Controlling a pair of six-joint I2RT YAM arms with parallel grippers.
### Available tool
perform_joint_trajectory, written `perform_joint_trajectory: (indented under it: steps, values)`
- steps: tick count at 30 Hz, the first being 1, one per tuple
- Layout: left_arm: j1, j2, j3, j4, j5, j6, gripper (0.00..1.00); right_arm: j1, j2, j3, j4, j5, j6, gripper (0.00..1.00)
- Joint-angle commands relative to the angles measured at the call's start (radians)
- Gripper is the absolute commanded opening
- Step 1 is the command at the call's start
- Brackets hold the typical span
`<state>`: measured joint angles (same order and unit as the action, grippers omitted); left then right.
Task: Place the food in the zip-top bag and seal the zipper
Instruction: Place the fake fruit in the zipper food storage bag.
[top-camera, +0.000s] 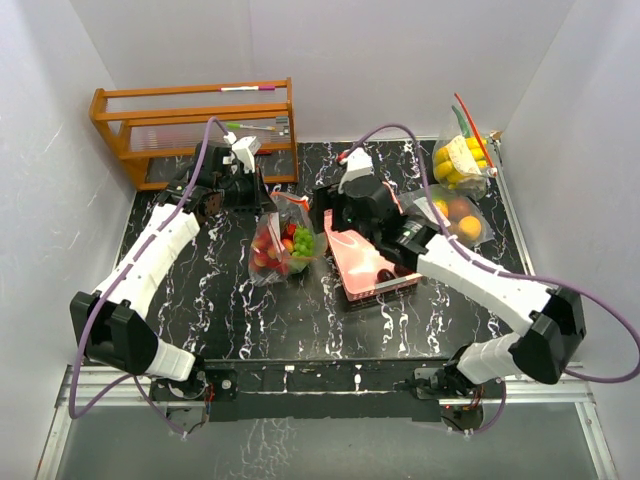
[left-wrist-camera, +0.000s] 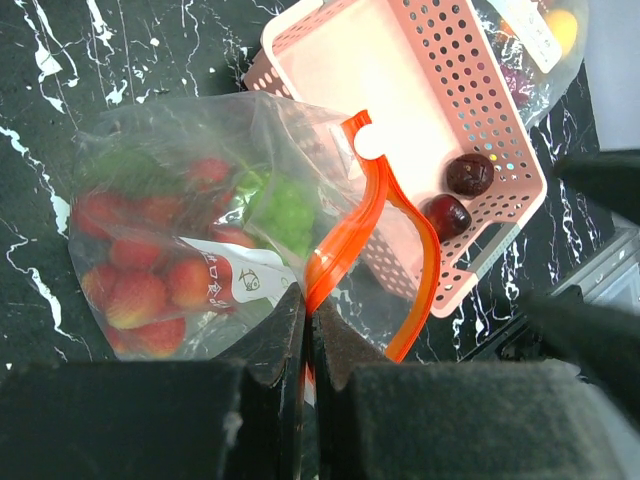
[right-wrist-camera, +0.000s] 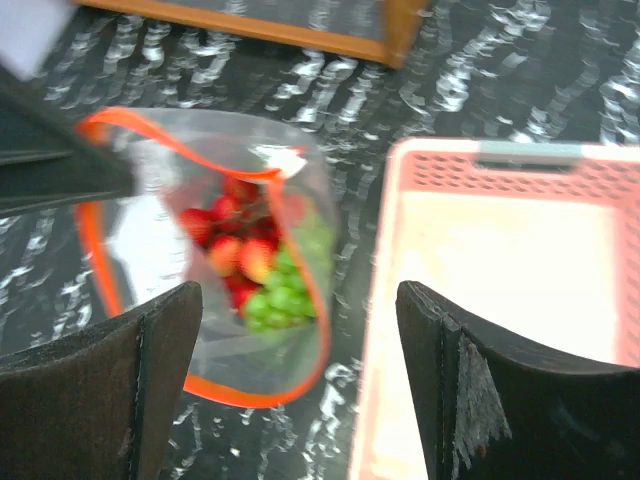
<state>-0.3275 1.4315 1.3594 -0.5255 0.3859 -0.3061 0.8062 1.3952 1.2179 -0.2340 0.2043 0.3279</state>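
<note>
Though illegible — white label (left-wrist-camera: 240, 283) on bag (left-wrist-camera: 180, 125)

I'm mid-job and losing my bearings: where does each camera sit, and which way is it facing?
Top external: above and behind the arm bases, looking down across the table; both arms show whole.
Left wrist: on the left arm, looking down past the left gripper, shut on the zipper of the zip-top bag; its fingers fill the bottom.
Right wrist: on the right arm, looking down between the fingers of the open right gripper at the bag's mouth.
Shared: every view shows the bag and the pink tray.
</note>
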Motion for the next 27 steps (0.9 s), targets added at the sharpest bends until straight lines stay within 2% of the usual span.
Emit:
perform_joint_trajectory:
  steps: [1, 4, 6, 16, 27]
  values:
    - [0.002, -0.058, 0.019, -0.025, 0.023, 0.011, 0.00, -0.083, -0.036, 0.079, -0.354, 0.197, 0.073, 0.82]
    - [0.002, -0.059, 0.017, -0.027, 0.024, 0.012, 0.00, -0.165, -0.004, 0.039, -0.544, 0.116, 0.092, 0.83]
    - [0.001, -0.059, 0.005, -0.020, 0.029, 0.009, 0.00, -0.192, -0.006, -0.025, -0.569, 0.082, 0.096, 0.84]
    - [0.002, -0.100, -0.033, -0.016, 0.042, 0.012, 0.00, -0.232, 0.032, -0.171, -0.575, -0.031, 0.074, 0.82]
    - [0.002, -0.092, -0.041, -0.013, 0.039, 0.017, 0.00, -0.231, 0.156, -0.211, -0.477, -0.029, 0.029, 0.80]
